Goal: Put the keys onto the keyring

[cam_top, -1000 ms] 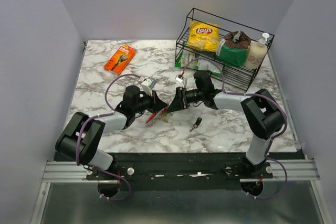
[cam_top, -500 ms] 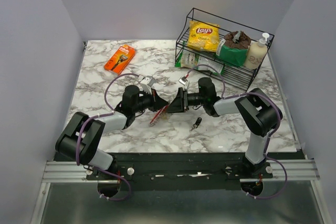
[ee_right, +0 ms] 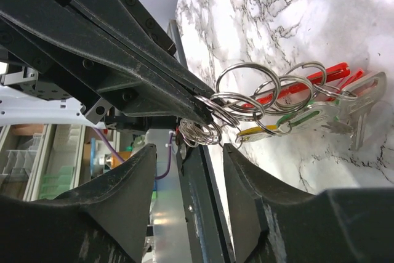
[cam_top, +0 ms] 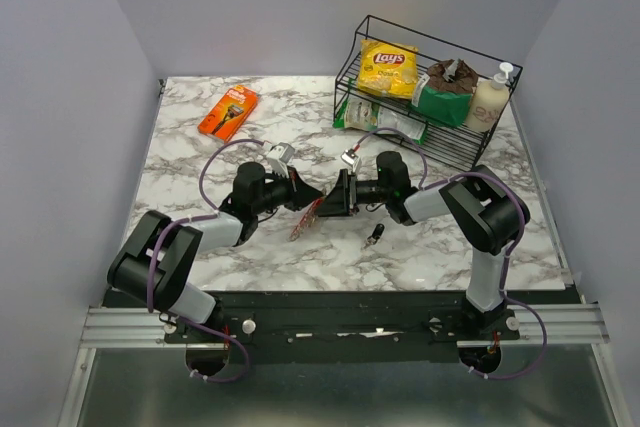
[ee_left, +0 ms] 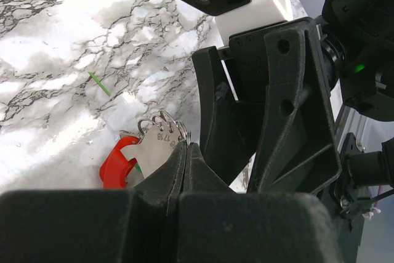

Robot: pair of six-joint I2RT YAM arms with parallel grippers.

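Mid-table, your left gripper [ee_left: 184, 151] clamps the keys [ee_right: 308, 115] bunched at the keyring [ee_left: 114, 165], right gripper [ee_right: 189, 149] spread just beside — one loose key [cam_top: 373, 237] lies apart, so threading looks unfinished.

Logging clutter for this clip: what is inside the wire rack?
The wire rack holds a yellow chip bag, a green and brown packet and a pump bottle on top. Beneath them a green-white packet shows, partly covered by the shelf above.
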